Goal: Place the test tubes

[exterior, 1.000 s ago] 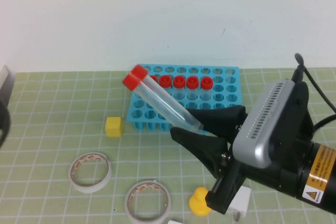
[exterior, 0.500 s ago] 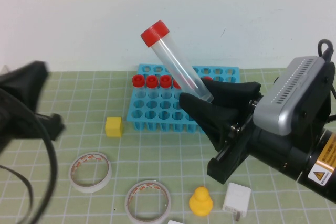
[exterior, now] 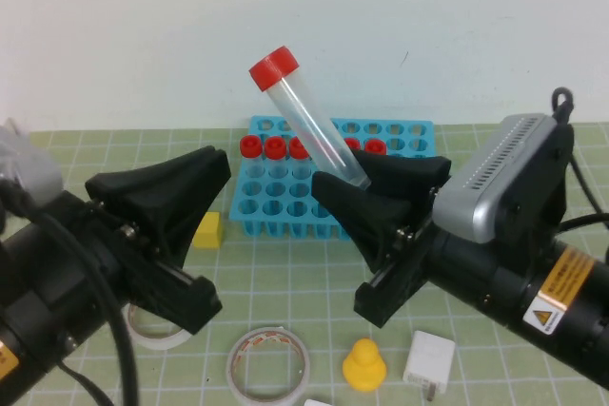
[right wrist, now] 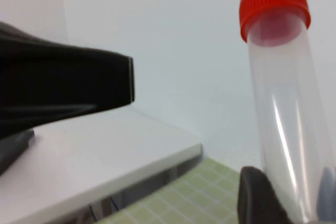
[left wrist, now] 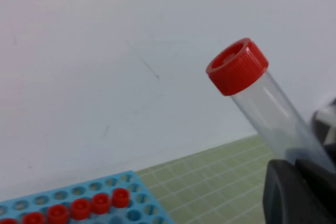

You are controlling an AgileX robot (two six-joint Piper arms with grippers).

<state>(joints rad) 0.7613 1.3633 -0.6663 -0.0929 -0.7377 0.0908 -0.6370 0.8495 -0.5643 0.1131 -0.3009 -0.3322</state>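
My right gripper (exterior: 366, 183) is shut on the lower end of a clear test tube (exterior: 314, 130) with a red cap (exterior: 274, 68). The tube is held tilted in the air above the blue rack (exterior: 276, 202). Several red-capped tubes (exterior: 275, 147) stand in a row just in front of the rack's back row. My left gripper (exterior: 217, 170) is shut and empty, its tips pointing at the tube from the left, a short way off. The left wrist view shows the cap (left wrist: 237, 66) above my dark fingers (left wrist: 299, 192). The right wrist view shows the tube (right wrist: 286, 108) upright and the left gripper's black fingers (right wrist: 68, 87) beside it.
A yellow cube (exterior: 207, 230) lies left of the rack. Near the front edge are two tape rolls (exterior: 268, 363) (exterior: 157, 330), one partly under my left arm, a yellow duck (exterior: 363, 366) and a white adapter (exterior: 430, 365). A white wall stands behind the rack.
My left arm has swung in from the left, bringing its shut gripper near the tube. The right gripper raised the tube, then shifted it slightly left.
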